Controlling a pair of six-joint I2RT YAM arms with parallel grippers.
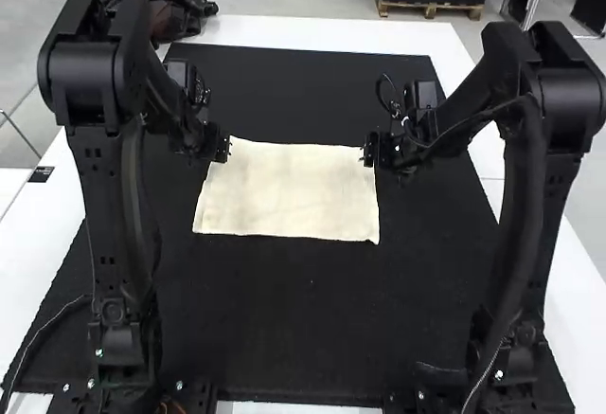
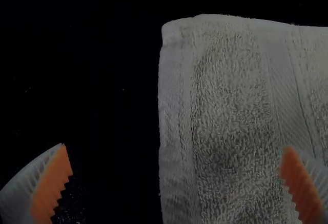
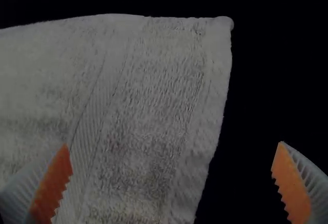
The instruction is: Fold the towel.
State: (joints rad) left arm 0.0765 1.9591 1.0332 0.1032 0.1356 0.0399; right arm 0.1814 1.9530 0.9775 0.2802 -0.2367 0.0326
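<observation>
Cream towel (image 1: 289, 191) lies flat on black mat (image 1: 294, 319), left claw (image 1: 225, 150) and right claw (image 1: 368, 150) gaping near its far corners.

1. One towel (image 1: 289, 191) out there, just the one!
2. Two arms in play: left arm (image 1: 118, 196), right arm (image 1: 530, 215).
3. Two claws, folks: left claw (image 1: 223, 147), right claw (image 1: 369, 150).
4. Four orange pads (image 2: 52, 185), two per claw.
5. One black mat (image 1: 312, 329).

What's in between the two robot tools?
The cream towel. In the high view, its far part lies spread between the left tool and the right tool.
</observation>
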